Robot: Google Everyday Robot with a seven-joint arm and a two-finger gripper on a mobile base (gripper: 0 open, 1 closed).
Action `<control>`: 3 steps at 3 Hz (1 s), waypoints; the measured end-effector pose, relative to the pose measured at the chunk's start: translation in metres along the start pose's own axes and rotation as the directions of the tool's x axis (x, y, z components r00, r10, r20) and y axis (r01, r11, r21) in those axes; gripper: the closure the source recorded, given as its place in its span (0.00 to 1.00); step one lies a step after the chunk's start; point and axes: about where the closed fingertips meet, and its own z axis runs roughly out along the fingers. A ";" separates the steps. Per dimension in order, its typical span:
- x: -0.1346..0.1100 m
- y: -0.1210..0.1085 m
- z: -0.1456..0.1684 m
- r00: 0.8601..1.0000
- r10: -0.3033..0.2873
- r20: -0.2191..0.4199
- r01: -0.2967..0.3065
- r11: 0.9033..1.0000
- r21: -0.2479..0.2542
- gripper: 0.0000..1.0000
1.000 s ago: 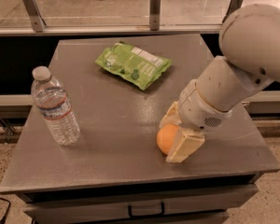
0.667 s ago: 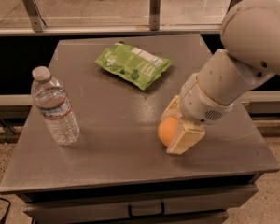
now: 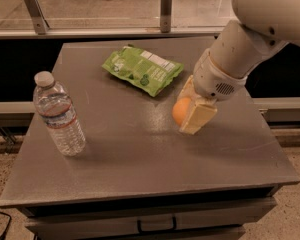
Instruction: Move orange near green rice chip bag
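- Since the earlier frame, the gripper (image 3: 186, 115) and the orange (image 3: 180, 111) it holds have travelled across the table (image 3: 140, 179) toward the green rice chip bag (image 3: 142, 70). The bag and the water bottle (image 3: 59, 115) lie where they did.
- Two cream-coloured fingers (image 3: 199, 118) clamp the orange from either side. The near one hides the fruit's right half, and the far one is mostly behind the fruit and the wrist.
- Whether the orange touches the tabletop cannot be told.
- The white arm (image 3: 250, 39) is cut off at the upper right edge.
- The orange is round and smooth and sits just beside the bag's near right corner, not touching it.
- The bag is flat and crinkled, with a white label panel along its far side. Its long axis runs diagonally from far left to near right.
- The bottle is clear ribbed plastic, capped and upright, well apart at the left.
- The table has a dull grey top.
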 end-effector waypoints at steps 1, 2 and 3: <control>0.005 -0.042 -0.006 0.997 0.073 -0.023 -0.072 0.997 0.033 1.00; 0.008 -0.076 -0.005 0.990 0.137 -0.024 -0.135 0.988 0.070 1.00; 0.014 -0.102 0.006 0.981 0.190 -0.028 -0.186 0.977 0.107 1.00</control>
